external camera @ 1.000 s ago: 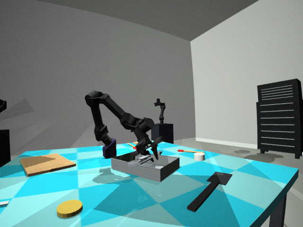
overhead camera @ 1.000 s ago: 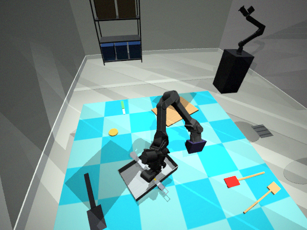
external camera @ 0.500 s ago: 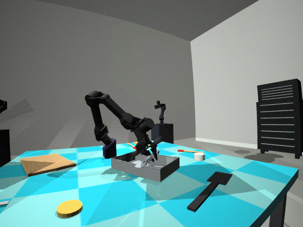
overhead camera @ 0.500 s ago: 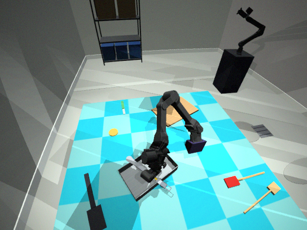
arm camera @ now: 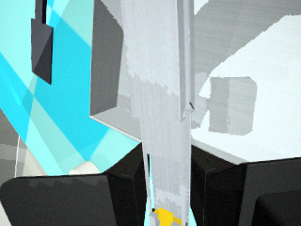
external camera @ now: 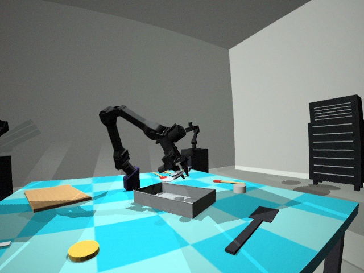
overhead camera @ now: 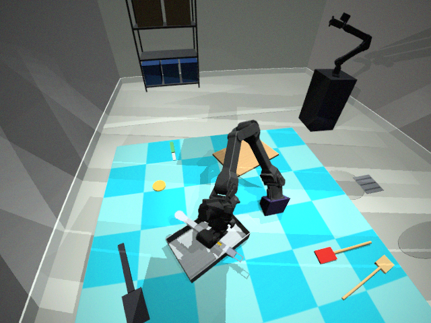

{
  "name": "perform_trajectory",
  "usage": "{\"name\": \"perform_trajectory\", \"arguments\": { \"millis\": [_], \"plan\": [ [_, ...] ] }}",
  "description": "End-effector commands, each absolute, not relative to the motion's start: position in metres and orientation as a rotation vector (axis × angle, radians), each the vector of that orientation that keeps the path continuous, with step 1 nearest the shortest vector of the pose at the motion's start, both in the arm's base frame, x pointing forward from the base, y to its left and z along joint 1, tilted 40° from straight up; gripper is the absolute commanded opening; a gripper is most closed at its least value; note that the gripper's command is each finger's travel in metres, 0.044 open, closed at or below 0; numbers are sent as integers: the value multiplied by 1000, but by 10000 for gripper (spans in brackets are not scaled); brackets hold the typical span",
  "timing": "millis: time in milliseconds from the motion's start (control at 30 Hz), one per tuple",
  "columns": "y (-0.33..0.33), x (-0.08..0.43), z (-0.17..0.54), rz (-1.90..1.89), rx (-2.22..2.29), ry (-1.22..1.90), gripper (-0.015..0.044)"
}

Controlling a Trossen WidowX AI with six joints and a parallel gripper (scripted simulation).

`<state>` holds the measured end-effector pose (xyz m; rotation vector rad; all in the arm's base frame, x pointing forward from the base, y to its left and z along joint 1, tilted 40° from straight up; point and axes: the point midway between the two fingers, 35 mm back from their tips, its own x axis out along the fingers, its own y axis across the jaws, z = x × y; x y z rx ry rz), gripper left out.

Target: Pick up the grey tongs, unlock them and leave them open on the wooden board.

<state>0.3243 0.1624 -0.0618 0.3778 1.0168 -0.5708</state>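
The grey tongs [overhead camera: 192, 223] [external camera: 168, 179] [arm camera: 157, 71] are held above the roasting tin [overhead camera: 180, 263] [external camera: 202, 200] [arm camera: 105, 71], their shadow apart from them. Their arms lie close together. In the top view the pale tips point to the upper left, past the tin's rim, and the wire loop end to the lower right. A yellow part [overhead camera: 219, 243] [arm camera: 166, 217] shows near the loop end. My gripper [external camera: 184, 177] [arm camera: 161, 145] is shut on the tongs, one finger on each side. The wooden board [overhead camera: 255, 159] [external camera: 56, 196] lies flat, with nothing on it.
A black spatula [overhead camera: 135, 304] [external camera: 244, 235] lies nearer the camera than the tin. A yellow disc [overhead camera: 159, 185] [external camera: 83, 249] and a green-handled tool [overhead camera: 172, 147] lie on the board's side. A red-headed spatula [overhead camera: 325, 255] and a wooden one [overhead camera: 384, 264] lie opposite. A white cylinder [external camera: 239, 188] stands behind the tin.
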Motion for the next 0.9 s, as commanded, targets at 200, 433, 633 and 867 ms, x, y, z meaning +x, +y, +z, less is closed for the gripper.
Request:
{"name": "perform_trajectory", "arguments": {
  "millis": [200,433,633,867],
  "plan": [
    [166,327,-59,-601,383,1015,-150],
    [166,330,-62,-699,384,1028,-150],
    [166,332,-63,-784,381,1032,-150],
    [165,334,-63,-883,374,1030,-150]
  ]
}}
